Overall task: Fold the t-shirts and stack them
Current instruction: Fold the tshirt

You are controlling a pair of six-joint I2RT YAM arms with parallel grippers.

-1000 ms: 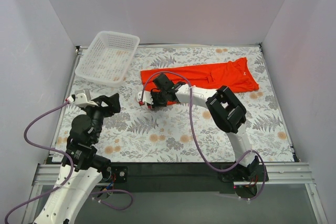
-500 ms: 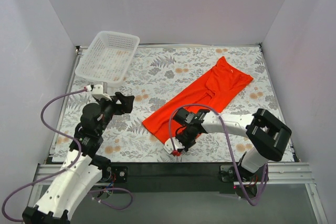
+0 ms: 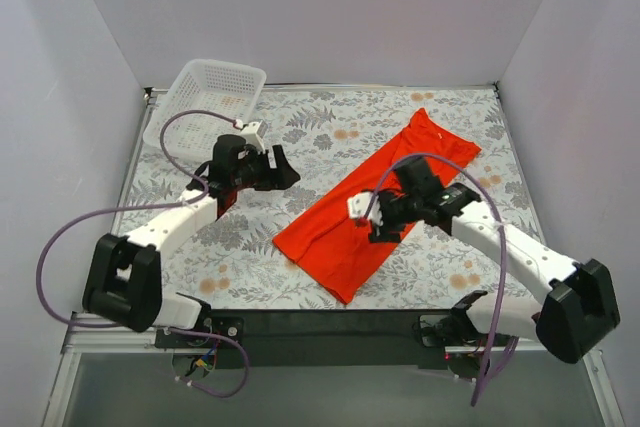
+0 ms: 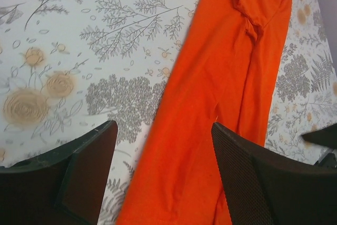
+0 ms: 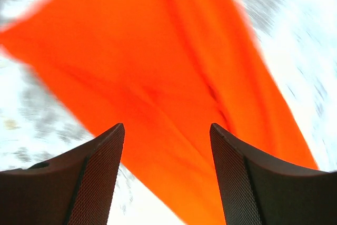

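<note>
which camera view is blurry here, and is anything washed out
Right wrist view: the t-shirt and floral tablecloth are smeared by motion blur, the cloth bleached near white, while the gripper fingers are sharp. Left wrist view: crisp creases and print. Top external view: even light, soft shadows.

Robotics lab cell: white panel walls (image 3: 330, 17), floral-cloth table (image 3: 330, 117), alu mounting rail (image 3: 300, 346) at near edge.

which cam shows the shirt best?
Top external: the shirt shows nearly end to end, as a long diagonal strip. Left wrist gets only a sharp stretch of it, cut off at the frame edges; right wrist gets a blurred close-up patch.
</note>
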